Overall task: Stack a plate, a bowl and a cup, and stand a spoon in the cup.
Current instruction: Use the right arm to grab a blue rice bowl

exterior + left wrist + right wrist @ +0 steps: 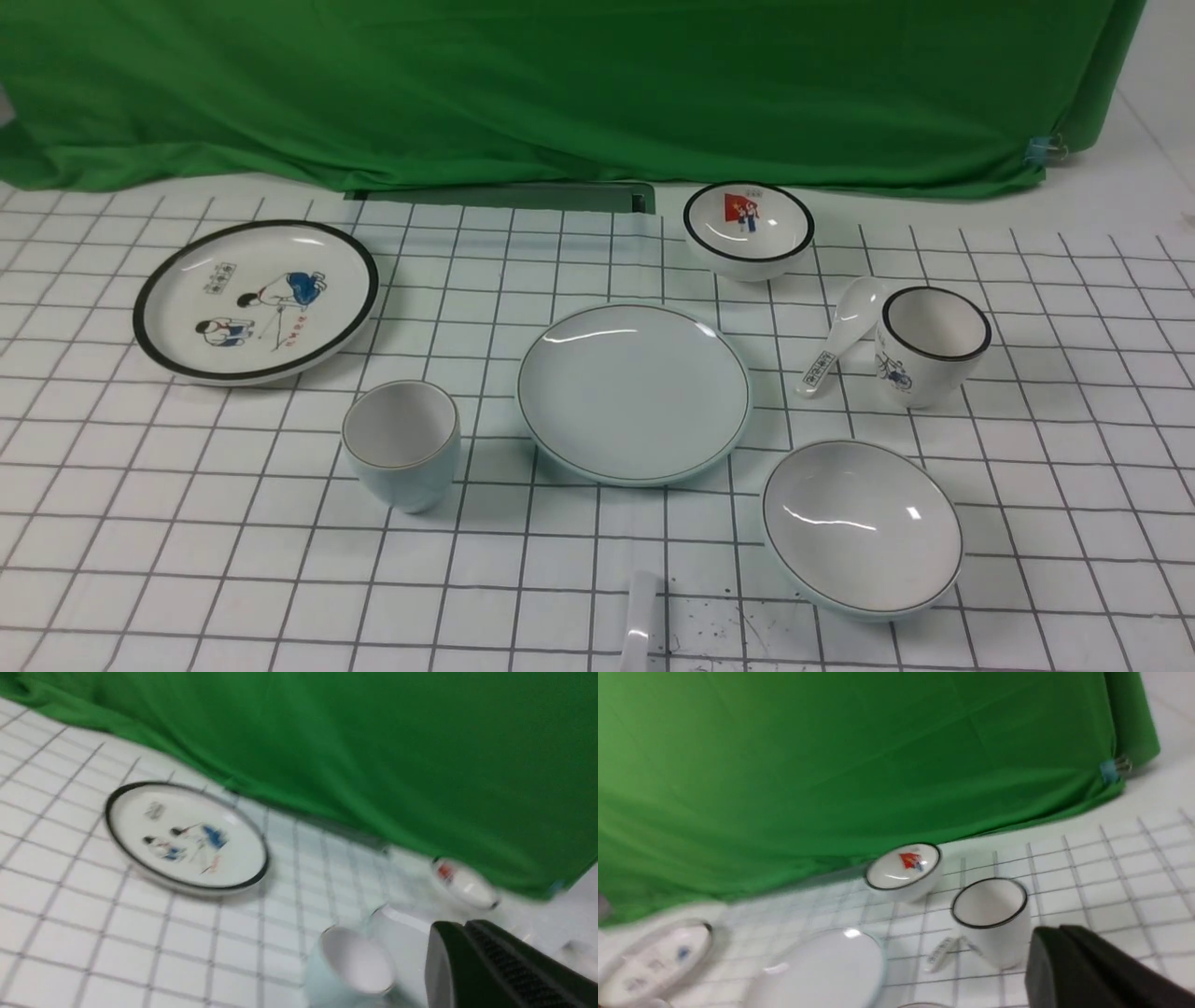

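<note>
Plate point(633, 392): lying flat in the middle of the table point(140, 523), bare, with nothing on top. Bowl point(864, 527): near and to the right of the plate, just beside it but not touching, right way up and empty. Cup point(401, 443): to the left of the plate and a little nearer, standing up, empty. Spoon point(640, 621): right at the near edge, in the middle, only a bit of it showing and the rest cut off. No stacking done yet, so it looks like the very start. To do, by the look of it: bowl onto plate, cup into bowl, spoon standing in cup. Other dishes to leave alone: picture plate point(257, 301) far on the left, picture bowl point(748, 229) far and a bit right, black-rimmed cup point(932, 345) on the right, printed spoon point(840, 334) just beside it on its left. No arms showing in the front view. For the left gripper point(460, 933): blurry in its own wrist view, jaws pressed together, holding nothing, high above the table. For the right gripper point(1057, 935): jaws closed too, nothing between them, high above the table too.
</note>
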